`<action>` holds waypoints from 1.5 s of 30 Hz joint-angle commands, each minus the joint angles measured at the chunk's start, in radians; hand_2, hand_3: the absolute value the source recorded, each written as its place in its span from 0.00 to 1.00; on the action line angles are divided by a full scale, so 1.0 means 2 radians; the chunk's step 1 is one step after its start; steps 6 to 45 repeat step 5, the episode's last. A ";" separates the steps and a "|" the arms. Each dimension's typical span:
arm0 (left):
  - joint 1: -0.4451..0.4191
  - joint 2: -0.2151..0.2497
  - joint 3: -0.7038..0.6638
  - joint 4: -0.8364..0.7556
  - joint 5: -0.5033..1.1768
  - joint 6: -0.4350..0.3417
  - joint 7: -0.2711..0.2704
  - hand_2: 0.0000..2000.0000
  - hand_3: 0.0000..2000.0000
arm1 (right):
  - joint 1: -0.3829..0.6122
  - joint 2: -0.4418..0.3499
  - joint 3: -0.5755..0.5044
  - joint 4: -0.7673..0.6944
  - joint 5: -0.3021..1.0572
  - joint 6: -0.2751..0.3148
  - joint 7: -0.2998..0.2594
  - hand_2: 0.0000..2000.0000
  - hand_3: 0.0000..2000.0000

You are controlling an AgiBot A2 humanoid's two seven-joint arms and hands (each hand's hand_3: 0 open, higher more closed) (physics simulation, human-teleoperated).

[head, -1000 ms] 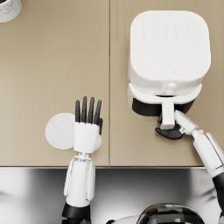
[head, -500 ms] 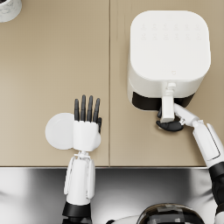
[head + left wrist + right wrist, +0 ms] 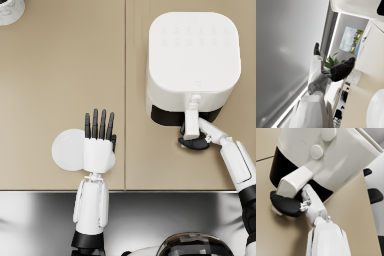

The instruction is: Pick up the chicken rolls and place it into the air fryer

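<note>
Air fryer (image 3: 192,60): white, on the tan counter (image 3: 60,75) at the robot's right; its drawer sits nearly flush — 1.0 s ago more of the dark basket showed below the body, so the drawer has gone inward.
Drawer handle (image 3: 191,123): white bar jutting toward the robot from the dark front opening.
Right hand (image 3: 195,142): dark fingers curled around the end of the handle, touching it; it has moved closer to the fryer than 1.0 s ago.
Left hand (image 3: 98,142): flat above the counter, fingers straight and slightly apart, holding nothing — unchanged.
White plate (image 3: 67,149): round, bare, just beside and partly under the left hand.
Chicken rolls: not visible in any view — likely inside the fryer, cannot tell.
Plant pot: far corner, partly cropped.
</note>
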 commanded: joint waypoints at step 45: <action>0.000 0.000 0.000 0.000 0.000 0.000 0.000 0.00 0.00 | 0.000 0.000 0.000 0.000 0.000 0.003 0.001 1.00 1.00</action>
